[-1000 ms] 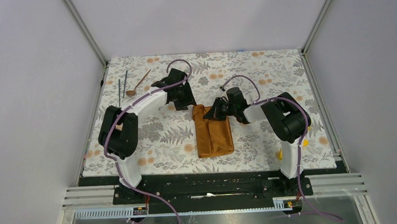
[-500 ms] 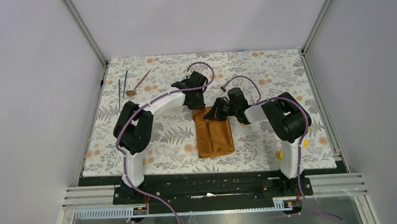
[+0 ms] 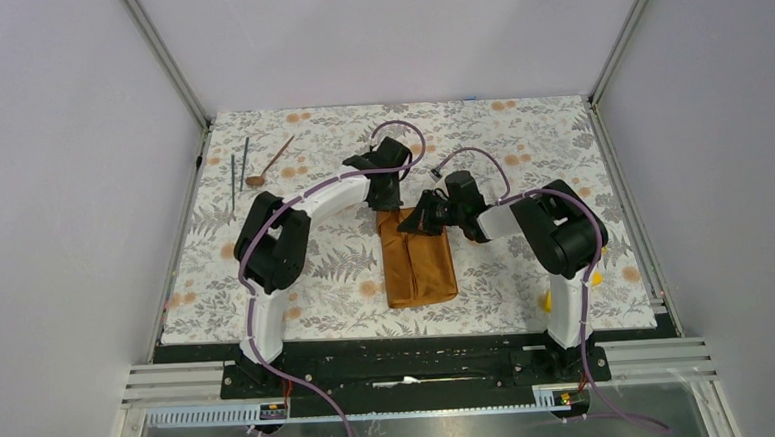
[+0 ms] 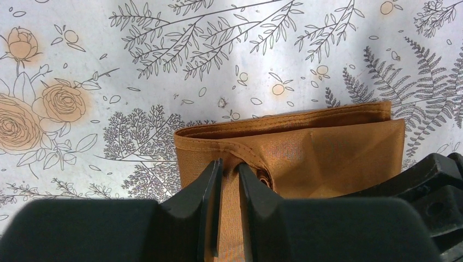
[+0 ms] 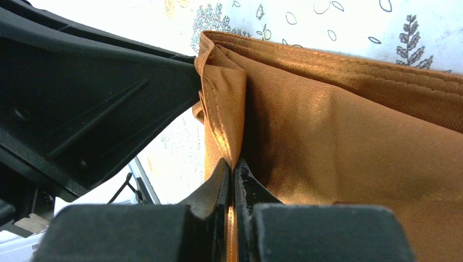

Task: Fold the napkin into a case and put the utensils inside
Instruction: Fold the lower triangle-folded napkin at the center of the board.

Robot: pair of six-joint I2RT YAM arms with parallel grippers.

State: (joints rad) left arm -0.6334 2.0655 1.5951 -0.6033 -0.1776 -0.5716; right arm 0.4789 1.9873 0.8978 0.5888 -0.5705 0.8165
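The napkin (image 4: 327, 142) is a fine-ribbed woven cloth, rust-orange, with a soft sheen where the light catches it and stitched hems along its edges. The tablecloth (image 4: 109, 54) beneath is smooth, matt printed fabric. The left tool (image 4: 229, 165) and right tool (image 5: 232, 162) have matt black plastic fingers, faintly grainy. The arm shells (image 3: 327, 197) look like smooth white plastic

Left tool (image 4: 229, 169) just beside right tool (image 5: 232, 166)
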